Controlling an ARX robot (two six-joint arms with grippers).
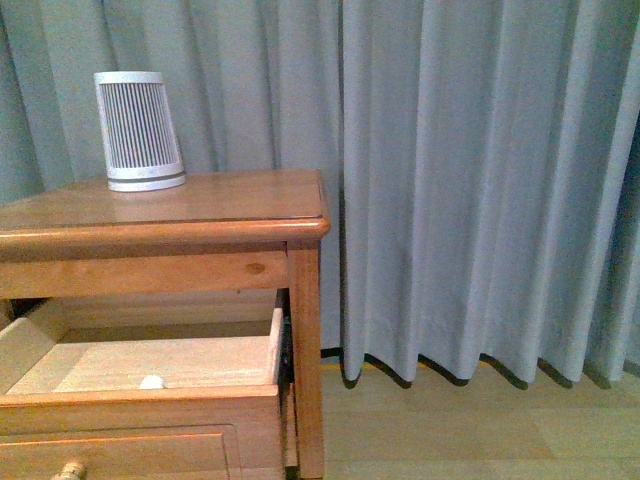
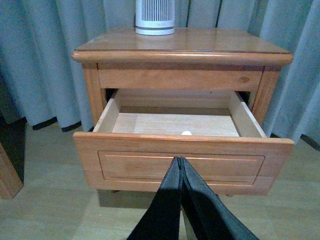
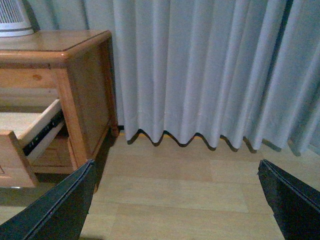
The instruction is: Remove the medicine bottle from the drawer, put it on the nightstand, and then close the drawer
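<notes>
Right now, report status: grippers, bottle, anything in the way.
Left gripper shut, empty, facing the open drawer. Right gripper open, beside the nightstand. Bottle in drawer, near its front wall. Nothing over it; ribbed device stands on the nightstand.

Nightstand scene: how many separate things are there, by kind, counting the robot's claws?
Nightstand: 1
Open drawer: 1
White ribbed device: 1
Small white bottle, only its top visible: 1
Grippers: 2 (left gripper shut, right gripper open)
Curtain: 1
Total: 7

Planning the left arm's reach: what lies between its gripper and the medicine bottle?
Left wrist view: the drawer's front panel stands between the left gripper and the medicine bottle.
</notes>
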